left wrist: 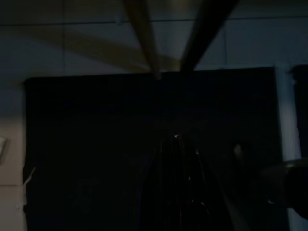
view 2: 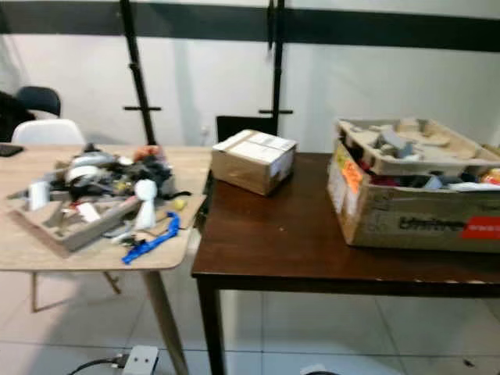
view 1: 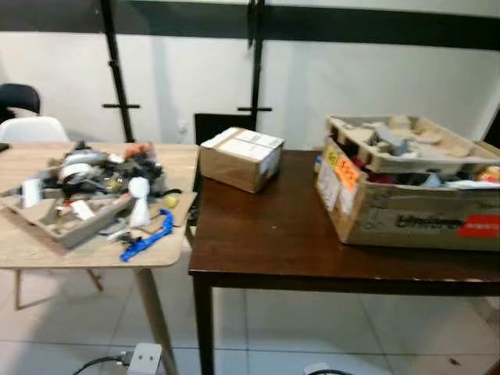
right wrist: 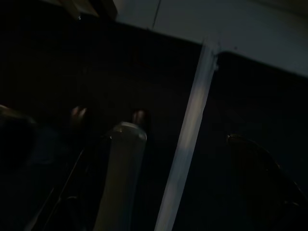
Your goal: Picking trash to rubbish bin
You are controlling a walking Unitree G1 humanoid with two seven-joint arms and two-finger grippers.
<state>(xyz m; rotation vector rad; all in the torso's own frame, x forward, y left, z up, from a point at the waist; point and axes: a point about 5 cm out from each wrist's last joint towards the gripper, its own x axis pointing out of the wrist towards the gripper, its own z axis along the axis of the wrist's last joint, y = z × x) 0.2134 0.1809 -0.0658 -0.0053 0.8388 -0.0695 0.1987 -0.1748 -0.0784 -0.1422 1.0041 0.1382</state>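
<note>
A heap of clutter lies on a light wooden table at the left, part of it in a shallow cardboard tray. At the heap's near edge are a white bottle-like piece, a small yellow ball and a blue plastic strip. Both arms move in the shade. The left gripper is a dim black shape before a dark panel. The right gripper is just as dark, with a pale cylinder close by.
A dark brown table stands right of the wooden one, carrying a small cardboard box and a large open carton full of odds and ends. White chair at far left. A power strip with cable lies on the tiled floor.
</note>
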